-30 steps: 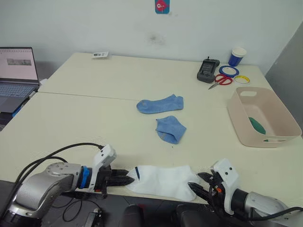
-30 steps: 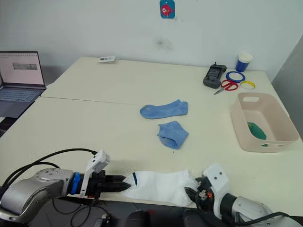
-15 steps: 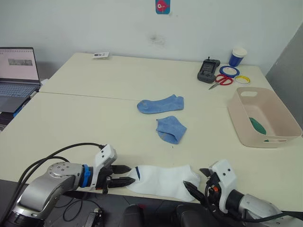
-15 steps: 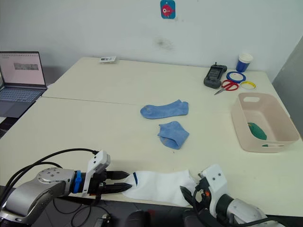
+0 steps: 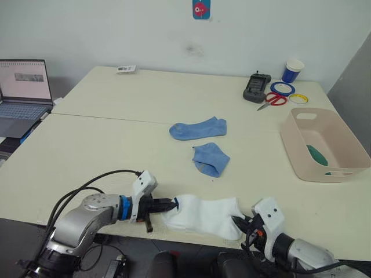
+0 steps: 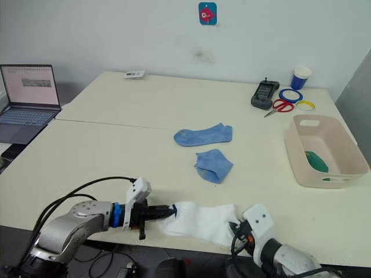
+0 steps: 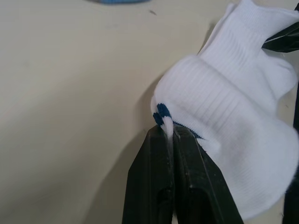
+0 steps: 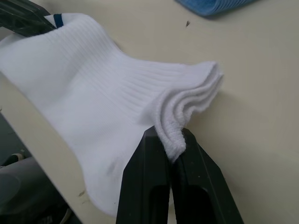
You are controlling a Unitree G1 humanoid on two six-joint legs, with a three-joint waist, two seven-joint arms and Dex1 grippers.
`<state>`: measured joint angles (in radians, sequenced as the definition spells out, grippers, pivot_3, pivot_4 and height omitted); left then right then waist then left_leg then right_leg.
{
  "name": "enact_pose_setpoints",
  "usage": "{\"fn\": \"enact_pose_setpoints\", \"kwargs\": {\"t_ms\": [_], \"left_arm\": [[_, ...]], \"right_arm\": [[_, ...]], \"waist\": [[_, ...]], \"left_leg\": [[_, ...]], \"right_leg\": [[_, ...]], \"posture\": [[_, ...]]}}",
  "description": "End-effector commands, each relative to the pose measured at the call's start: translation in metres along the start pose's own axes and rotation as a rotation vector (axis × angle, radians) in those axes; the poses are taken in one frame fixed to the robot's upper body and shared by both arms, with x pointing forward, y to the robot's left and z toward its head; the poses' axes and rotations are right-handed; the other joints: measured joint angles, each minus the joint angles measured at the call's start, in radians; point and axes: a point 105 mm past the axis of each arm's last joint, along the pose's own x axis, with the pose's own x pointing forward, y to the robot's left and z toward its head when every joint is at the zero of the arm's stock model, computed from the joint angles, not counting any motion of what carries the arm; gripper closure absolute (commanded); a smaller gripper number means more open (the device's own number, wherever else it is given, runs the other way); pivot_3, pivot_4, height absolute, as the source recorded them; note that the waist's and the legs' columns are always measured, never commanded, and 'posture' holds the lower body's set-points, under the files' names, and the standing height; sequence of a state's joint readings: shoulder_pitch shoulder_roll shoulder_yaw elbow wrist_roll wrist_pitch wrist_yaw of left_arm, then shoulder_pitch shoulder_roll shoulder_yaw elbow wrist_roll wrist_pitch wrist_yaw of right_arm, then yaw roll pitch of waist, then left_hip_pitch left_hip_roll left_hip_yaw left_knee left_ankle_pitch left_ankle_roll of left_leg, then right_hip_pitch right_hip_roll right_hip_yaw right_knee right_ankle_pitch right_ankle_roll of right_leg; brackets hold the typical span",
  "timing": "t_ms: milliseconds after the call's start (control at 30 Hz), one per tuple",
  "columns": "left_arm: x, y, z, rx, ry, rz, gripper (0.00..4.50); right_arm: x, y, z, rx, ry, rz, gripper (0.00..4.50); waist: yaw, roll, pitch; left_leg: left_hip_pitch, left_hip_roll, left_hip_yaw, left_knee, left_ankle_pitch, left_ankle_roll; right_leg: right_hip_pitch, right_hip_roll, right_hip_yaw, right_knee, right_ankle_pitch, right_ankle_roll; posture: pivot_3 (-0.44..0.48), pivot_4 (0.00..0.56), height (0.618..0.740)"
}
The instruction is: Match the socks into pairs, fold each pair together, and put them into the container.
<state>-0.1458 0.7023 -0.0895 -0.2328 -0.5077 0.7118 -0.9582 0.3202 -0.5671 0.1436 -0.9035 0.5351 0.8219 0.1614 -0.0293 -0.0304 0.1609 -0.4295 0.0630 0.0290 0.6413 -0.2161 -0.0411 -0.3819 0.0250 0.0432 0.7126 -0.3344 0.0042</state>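
We log the white sock pair (image 5: 204,214), bunched at the near table (image 5: 104,145) edge: our left gripper (image 7: 169,132) pinches its blue-marked end, our right gripper (image 8: 171,140) clamps the cuff. Beyond both grippers lie 2 blue socks (image 5: 203,142); the container (image 5: 324,145) sits far right.

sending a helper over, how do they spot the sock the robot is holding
Start at the near edge of the cream table. The white sock lies between the left gripper and right gripper, pinched at both ends. The other two socks nearby are blue and lie untouched.
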Motion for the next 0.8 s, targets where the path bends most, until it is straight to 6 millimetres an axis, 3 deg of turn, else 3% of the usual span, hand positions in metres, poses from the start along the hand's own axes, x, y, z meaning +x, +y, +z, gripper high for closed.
{"fn": "enact_pose_setpoints", "kwargs": {"t_ms": [33, 200, 333, 500, 533, 567, 600, 700, 800], "left_arm": [[0.000, 0.008, 0.016, 0.030, -0.035, 0.025, 4.50], [0.008, 0.019, 0.016, 0.042, 0.004, 0.035, 4.50], [0.007, 0.012, 0.007, 0.038, 0.046, -0.032, 4.50], [0.006, 0.015, 0.006, 0.075, 0.033, 0.012, 3.23], [0.000, 0.019, 0.007, 0.087, 0.016, 0.052, 3.23], [-0.010, 0.023, 0.012, 0.099, -0.022, 0.076, 2.79], [-0.019, 0.026, 0.017, 0.097, -0.055, 0.091, 2.77], [-0.035, 0.026, 0.037, 0.167, -0.094, 0.064, 2.77], [-0.035, 0.020, 0.062, 0.239, -0.142, -0.004, 2.77]], "right_arm": [[0.000, -0.004, 0.015, -0.004, -0.055, 0.001, 4.45], [0.014, -0.023, 0.016, -0.001, -0.036, -0.038, 4.45], [0.019, -0.030, 0.011, 0.008, -0.004, -0.070, 4.45], [0.015, -0.031, 0.012, -0.008, -0.010, -0.097, 3.06], [0.010, -0.034, 0.013, -0.026, -0.014, -0.122, 3.06], [0.001, -0.042, 0.015, -0.064, -0.023, -0.164, 2.61], [-0.007, -0.046, 0.018, -0.080, -0.038, -0.179, 2.51], [-0.022, -0.044, 0.037, -0.125, -0.107, -0.139, 2.51], [-0.022, -0.028, 0.056, -0.195, -0.158, -0.039, 2.51]], "waist": [[-0.003, 0.000, 0.000], [-0.003, 0.000, 0.000], [-0.002, 0.000, 0.000], [-0.002, 0.000, 0.000], [-0.002, 0.000, 0.000], [-0.002, 0.000, 0.000], [-0.002, 0.000, 0.000], [-0.003, -0.001, 0.002], [-0.001, -0.001, 0.002]], "left_leg": [[0.000, 0.000, 0.000, 0.000, 0.000, 0.000], [0.000, 0.000, 0.000, 0.000, 0.000, 0.000], [0.000, 0.000, 0.000, 0.000, 0.000, 0.000], [0.000, 0.001, 0.000, 0.000, 0.000, 0.000], [0.000, 0.001, 0.000, 0.000, 0.000, 0.000], [0.000, 0.001, 0.000, 0.000, 0.000, 0.000], [0.000, 0.001, 0.000, 0.000, 0.000, 0.000], [-0.001, 0.001, -0.001, 0.000, 0.000, 0.000], [0.000, 0.001, -0.001, 0.000, 0.000, 0.000]], "right_leg": [[0.000, 0.000, 0.000, 0.000, 0.000, 0.000], [0.000, 0.002, 0.000, 0.001, 0.000, 0.000], [0.000, 0.002, 0.000, 0.001, 0.000, 0.000], [0.000, 0.002, 0.001, 0.001, 0.000, 0.000], [0.000, 0.002, 0.001, 0.001, 0.000, 0.000], [0.000, 0.001, 0.001, 0.001, 0.000, 0.000], [0.000, 0.001, 0.000, 0.001, 0.000, 0.000], [-0.001, 0.002, 0.000, 0.001, 0.000, 0.000], [0.000, 0.002, 0.000, 0.002, 0.000, 0.000]], "posture": [[0.000, 0.150, 0.725], [0.000, 0.150, 0.725], [0.000, 0.150, 0.725], [0.000, 0.150, 0.725], [0.000, 0.150, 0.725], [0.000, 0.150, 0.725], [0.000, 0.150, 0.725], [0.000, 0.150, 0.725], [0.000, 0.150, 0.725]]}}
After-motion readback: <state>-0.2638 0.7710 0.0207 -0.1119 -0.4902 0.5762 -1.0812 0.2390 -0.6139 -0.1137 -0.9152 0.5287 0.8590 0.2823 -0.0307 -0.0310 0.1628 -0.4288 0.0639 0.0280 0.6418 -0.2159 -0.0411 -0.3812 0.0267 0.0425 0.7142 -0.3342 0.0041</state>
